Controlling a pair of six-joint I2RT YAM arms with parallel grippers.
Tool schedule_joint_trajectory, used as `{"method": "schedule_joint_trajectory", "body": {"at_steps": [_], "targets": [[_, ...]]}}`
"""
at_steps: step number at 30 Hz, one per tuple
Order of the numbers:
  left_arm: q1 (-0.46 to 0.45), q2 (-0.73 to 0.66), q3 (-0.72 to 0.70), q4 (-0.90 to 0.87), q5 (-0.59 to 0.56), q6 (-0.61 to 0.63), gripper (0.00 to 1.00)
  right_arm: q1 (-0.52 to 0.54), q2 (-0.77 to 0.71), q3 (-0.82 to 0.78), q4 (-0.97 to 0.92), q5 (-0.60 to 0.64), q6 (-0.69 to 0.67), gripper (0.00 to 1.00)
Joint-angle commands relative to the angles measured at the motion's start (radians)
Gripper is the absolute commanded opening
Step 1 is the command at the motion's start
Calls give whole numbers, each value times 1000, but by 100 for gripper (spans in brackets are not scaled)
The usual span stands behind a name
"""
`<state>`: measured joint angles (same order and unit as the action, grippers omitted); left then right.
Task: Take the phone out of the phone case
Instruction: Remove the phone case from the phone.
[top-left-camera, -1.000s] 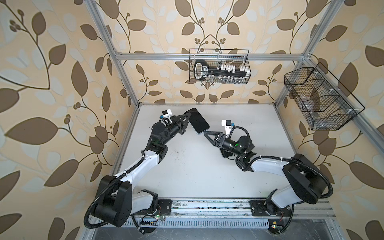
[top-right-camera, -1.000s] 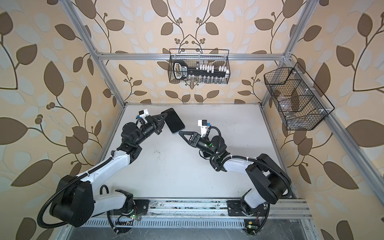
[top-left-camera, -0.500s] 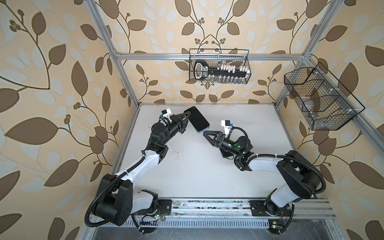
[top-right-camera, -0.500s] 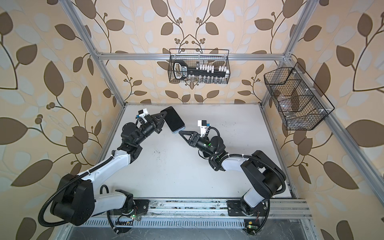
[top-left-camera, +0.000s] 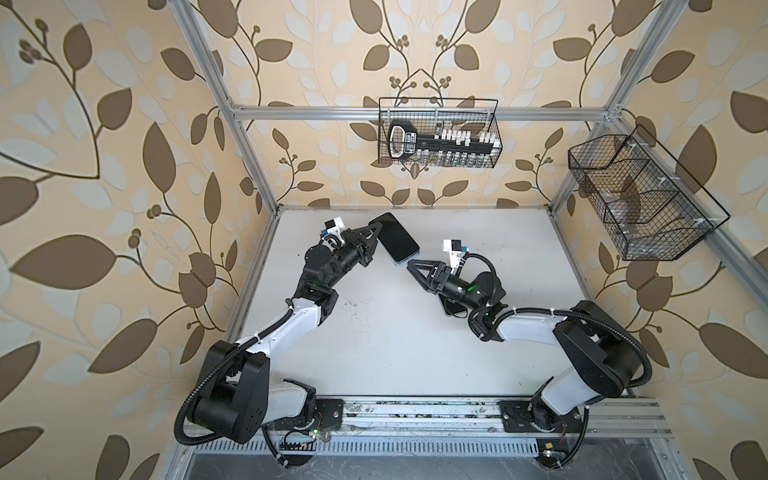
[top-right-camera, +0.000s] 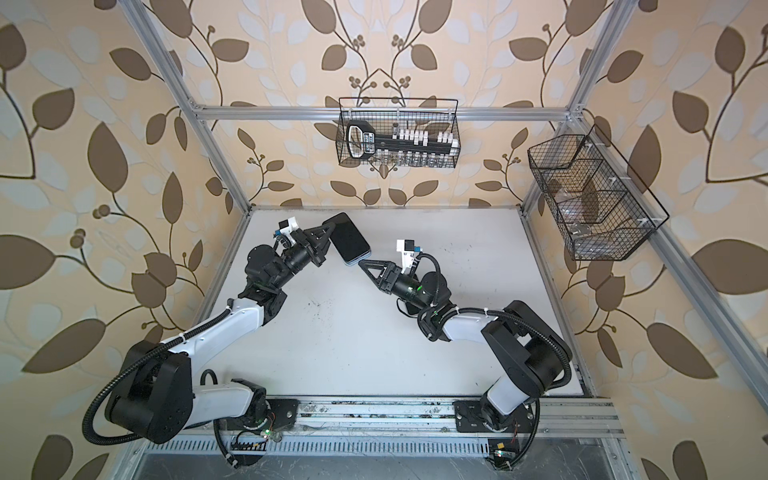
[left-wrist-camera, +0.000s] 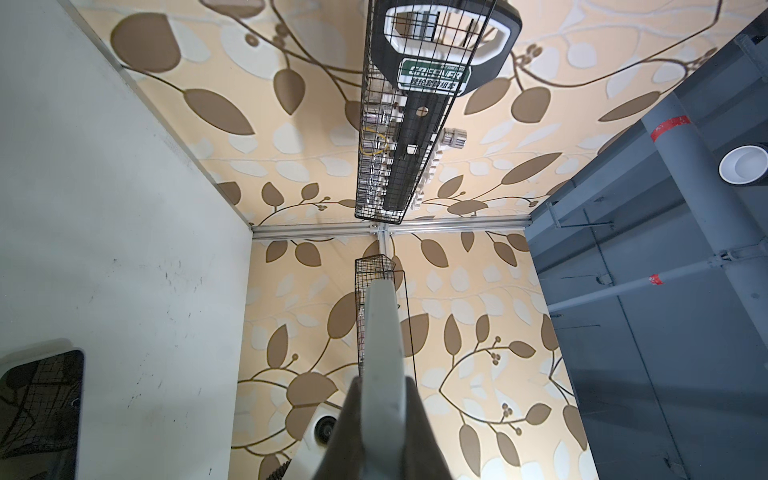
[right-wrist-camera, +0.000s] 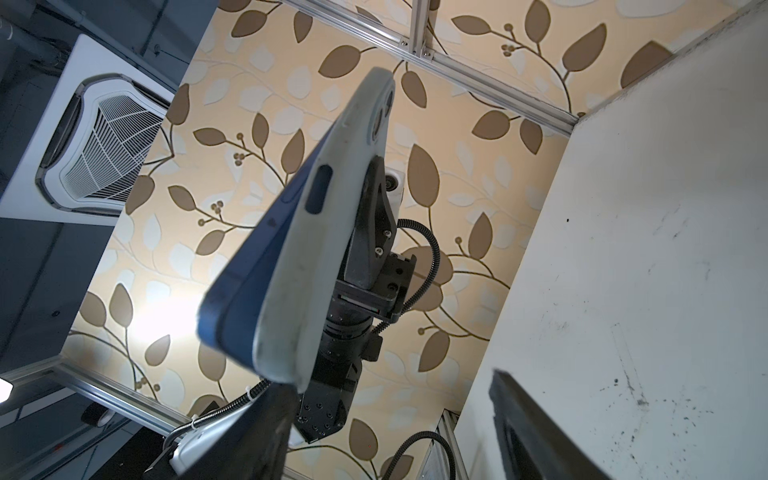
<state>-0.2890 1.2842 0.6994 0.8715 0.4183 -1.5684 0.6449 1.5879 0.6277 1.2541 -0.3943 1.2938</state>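
Above the table (top-left-camera: 374, 353), the left gripper (top-left-camera: 379, 233) clamps the phone (top-left-camera: 397, 239), not yet out of its case (right-wrist-camera: 332, 199); the right gripper (top-left-camera: 411, 266) stands open alongside.

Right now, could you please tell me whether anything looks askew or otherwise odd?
Yes: the phone sits askew in its pale case. In the right wrist view its blue edge stands proud of the case near one corner. The left tool grips them, tilted above the table; the open right tool is close by.
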Motion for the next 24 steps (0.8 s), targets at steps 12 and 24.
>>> {"method": "schedule_joint_trajectory", "body": {"at_steps": [12, 24], "targets": [[-19, 1, 9, 141, 51, 4, 0, -6, -138, -17, -98, 62, -16, 74], [-19, -2, 9, 141, 50, -1, 0, 6, -149, 4, -148, 69, -61, 74]]}}
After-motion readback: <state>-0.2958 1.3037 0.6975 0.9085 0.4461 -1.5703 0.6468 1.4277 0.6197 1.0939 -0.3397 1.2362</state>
